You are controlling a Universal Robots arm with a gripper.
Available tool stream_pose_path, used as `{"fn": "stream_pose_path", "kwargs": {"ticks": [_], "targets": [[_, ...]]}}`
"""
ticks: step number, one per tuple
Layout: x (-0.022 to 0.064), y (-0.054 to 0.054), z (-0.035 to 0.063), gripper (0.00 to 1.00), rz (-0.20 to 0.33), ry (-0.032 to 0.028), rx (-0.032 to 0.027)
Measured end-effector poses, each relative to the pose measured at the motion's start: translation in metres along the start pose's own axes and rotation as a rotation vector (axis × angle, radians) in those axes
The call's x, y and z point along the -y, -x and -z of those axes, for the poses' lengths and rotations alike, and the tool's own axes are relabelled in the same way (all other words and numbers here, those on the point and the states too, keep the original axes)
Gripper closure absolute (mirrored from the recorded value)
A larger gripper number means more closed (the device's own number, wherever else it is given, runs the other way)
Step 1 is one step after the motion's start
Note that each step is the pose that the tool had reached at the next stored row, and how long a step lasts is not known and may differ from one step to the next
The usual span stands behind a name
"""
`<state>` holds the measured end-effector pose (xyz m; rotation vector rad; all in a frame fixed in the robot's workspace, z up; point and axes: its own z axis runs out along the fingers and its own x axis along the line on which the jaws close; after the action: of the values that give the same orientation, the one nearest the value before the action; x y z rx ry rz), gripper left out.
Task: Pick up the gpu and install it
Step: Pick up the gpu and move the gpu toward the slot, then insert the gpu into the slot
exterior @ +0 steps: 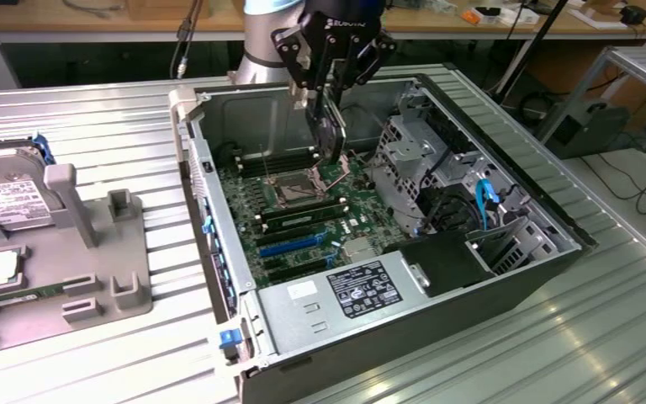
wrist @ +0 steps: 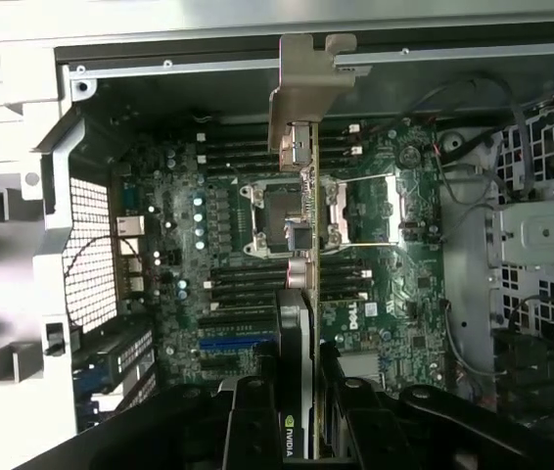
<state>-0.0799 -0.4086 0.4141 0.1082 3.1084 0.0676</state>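
Pickup done: my gripper [wrist: 298,397], half closed, clamped the graphics card [exterior: 331,135] edge-down above the motherboard [wrist: 189,235]; seating it in a slot remained.

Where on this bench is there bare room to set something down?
Bare table on the exterior view's right of the computer case, and behind the gray parts holder. Crowded: inside the case, where the gripper holds the gpu.

Items counted: 1 PC case [exterior: 413,353], 1 motherboard [exterior: 357,187] w/ 1 CPU socket [exterior: 299,190], 1 power supply [exterior: 352,290], 1 gpu [exterior: 332,139], 1 gripper [exterior: 325,105], 1 hard drive [exterior: 9,202], 1 grey holder [exterior: 98,244], 1 green memory stick [exterior: 20,296]
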Motion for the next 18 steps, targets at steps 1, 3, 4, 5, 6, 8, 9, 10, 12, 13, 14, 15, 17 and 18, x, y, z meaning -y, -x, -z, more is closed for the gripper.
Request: {"fn": "stream_pose_path", "kwargs": {"ticks": [1,3,4,5,6,8,9,10,12,13,14,15,17,18], "targets": [[-0.0002,0.002,-0.0001,0.73,0.0,0.0,0.0],[-0.0006,0.008,-0.0003,0.73,0.0,0.0,0.0],[-0.0008,0.012,-0.0004,0.73,0.0,0.0001,0.0],[-0.001,0.015,-0.0005,0.73,0.0,0.0,0.0],[-0.0013,0.019,-0.0006,0.73,0.0,-0.0001,0.0],[-0.0013,0.02,-0.0007,0.73,0.0,0.0001,0.0001],[-0.0013,0.02,-0.0007,0.73,0.0,0.0,0.0],[-0.0013,0.02,-0.0006,0.73,0.0,0.0,0.0],[-0.0013,0.02,-0.0006,0.73,0.0,0.0,0.0],[-0.0013,0.02,-0.0006,0.73,0.0,0.0,0.0],[-0.0013,0.02,-0.0007,0.73,0.0,0.0,0.0],[-0.0013,0.02,-0.0006,0.73,0.0,0.0,0.0],[-0.0013,0.02,-0.0006,0.73,0.0,0.0,0.0],[-0.0013,0.02,-0.0006,0.73,0.0,0.0,0.0]]}}
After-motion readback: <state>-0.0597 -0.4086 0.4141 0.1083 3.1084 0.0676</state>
